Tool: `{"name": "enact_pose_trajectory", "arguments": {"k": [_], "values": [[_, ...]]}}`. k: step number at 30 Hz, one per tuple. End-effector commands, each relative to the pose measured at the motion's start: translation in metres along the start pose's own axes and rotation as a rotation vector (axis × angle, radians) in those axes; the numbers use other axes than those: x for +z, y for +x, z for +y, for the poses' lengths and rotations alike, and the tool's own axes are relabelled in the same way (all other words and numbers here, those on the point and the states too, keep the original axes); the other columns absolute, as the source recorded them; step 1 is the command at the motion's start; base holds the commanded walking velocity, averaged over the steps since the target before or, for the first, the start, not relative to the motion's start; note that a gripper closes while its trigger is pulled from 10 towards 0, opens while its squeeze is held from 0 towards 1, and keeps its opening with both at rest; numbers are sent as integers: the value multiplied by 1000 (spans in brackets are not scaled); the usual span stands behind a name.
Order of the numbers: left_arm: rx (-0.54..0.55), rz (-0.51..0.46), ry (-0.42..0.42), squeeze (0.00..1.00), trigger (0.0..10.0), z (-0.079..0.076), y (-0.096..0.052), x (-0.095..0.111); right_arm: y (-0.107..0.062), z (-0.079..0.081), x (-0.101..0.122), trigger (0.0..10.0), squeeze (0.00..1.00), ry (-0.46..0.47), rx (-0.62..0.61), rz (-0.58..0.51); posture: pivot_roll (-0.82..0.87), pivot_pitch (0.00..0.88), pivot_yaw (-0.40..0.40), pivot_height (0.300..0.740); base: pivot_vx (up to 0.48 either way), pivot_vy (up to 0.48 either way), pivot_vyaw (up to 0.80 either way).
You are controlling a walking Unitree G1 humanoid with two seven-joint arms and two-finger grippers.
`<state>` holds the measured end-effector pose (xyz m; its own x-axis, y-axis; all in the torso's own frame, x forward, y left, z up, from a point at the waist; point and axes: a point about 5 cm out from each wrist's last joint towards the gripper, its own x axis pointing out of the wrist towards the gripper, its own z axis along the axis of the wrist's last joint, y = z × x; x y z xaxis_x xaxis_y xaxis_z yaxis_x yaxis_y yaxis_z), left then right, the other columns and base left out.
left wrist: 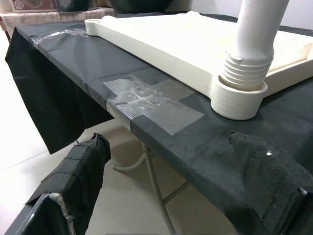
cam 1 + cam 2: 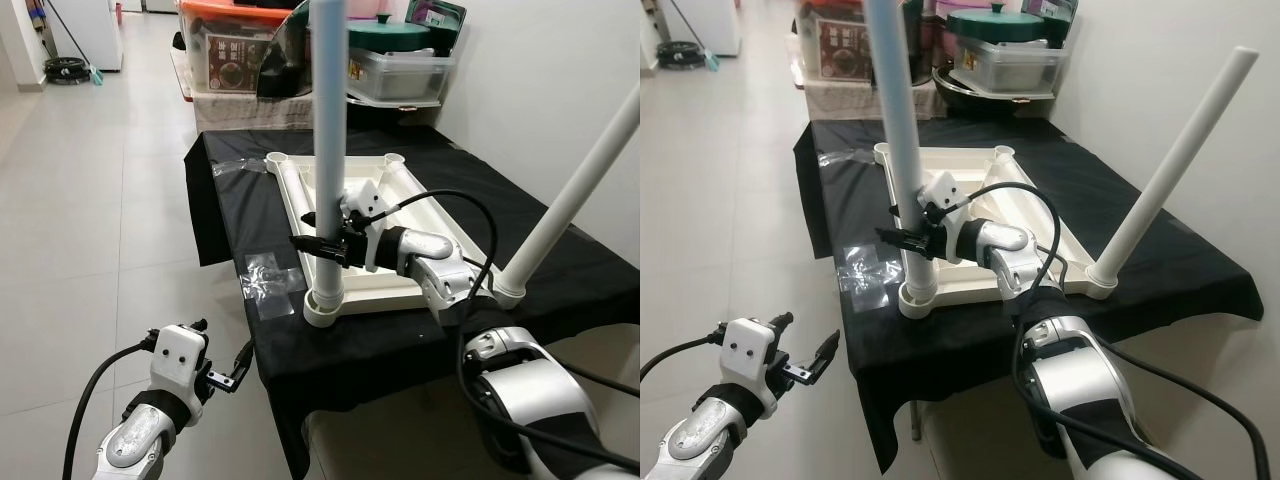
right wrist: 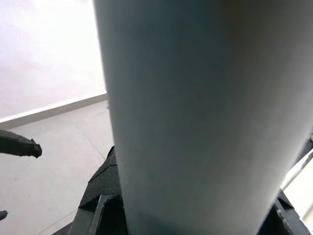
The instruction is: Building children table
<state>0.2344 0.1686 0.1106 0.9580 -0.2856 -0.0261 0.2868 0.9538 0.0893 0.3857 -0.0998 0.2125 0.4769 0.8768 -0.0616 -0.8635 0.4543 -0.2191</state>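
A white children's table top [image 2: 300,215] lies upside down on a table under a black cloth [image 2: 230,180]. A pale leg [image 2: 329,100] stands upright in its near left corner socket [image 2: 323,305]. My right gripper [image 2: 325,245] is shut around this leg a little above the socket, and the leg looms close in the right wrist view [image 3: 195,122]. A second white leg [image 2: 570,200] leans outward from the near right corner. My left gripper [image 2: 222,350] hangs open, low and in front of the table's near left corner, its fingers [image 1: 73,181] holding nothing.
Clear tape patches [image 2: 268,275] lie on the cloth by the near left socket. Storage boxes and a pot [image 2: 400,70] are stacked behind the table. A wall runs along the right, and tiled floor [image 2: 100,220] spreads to the left.
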Motion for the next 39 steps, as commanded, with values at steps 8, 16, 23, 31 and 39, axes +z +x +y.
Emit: {"name": "enact_pose_trajectory", "arguments": {"k": [8, 16, 23, 31, 39], "values": [[-10, 11, 1, 0, 10000, -3, 0, -3, -9, 4, -24, 0, 0, 53, 1, 67, 110, 0, -132, 740, 0, 0, 0], [-11, 20, -4, 0, 10000, -3, -1, -4, 9, 27, -34, 0, 0, 75, 96, 43, 122, 0, -134, 740, 0, 0, 0], [-5, 28, -10, 0, 10000, -2, -4, -6, 14, 36, -40, 0, 0, 119, 128, 32, 126, 0, -137, 740, 0, 0, 0], [5, 38, -25, 0, 10000, -2, -6, -8, 5, 28, -49, 0, 0, 284, 28, 14, 124, 0, -140, 740, 0, 0, 0], [4, 49, -31, 0, 10000, -1, -6, -10, -7, 35, -72, 0, 0, 351, -25, 21, 111, 0, -128, 740, 0, 0, 0]]}}
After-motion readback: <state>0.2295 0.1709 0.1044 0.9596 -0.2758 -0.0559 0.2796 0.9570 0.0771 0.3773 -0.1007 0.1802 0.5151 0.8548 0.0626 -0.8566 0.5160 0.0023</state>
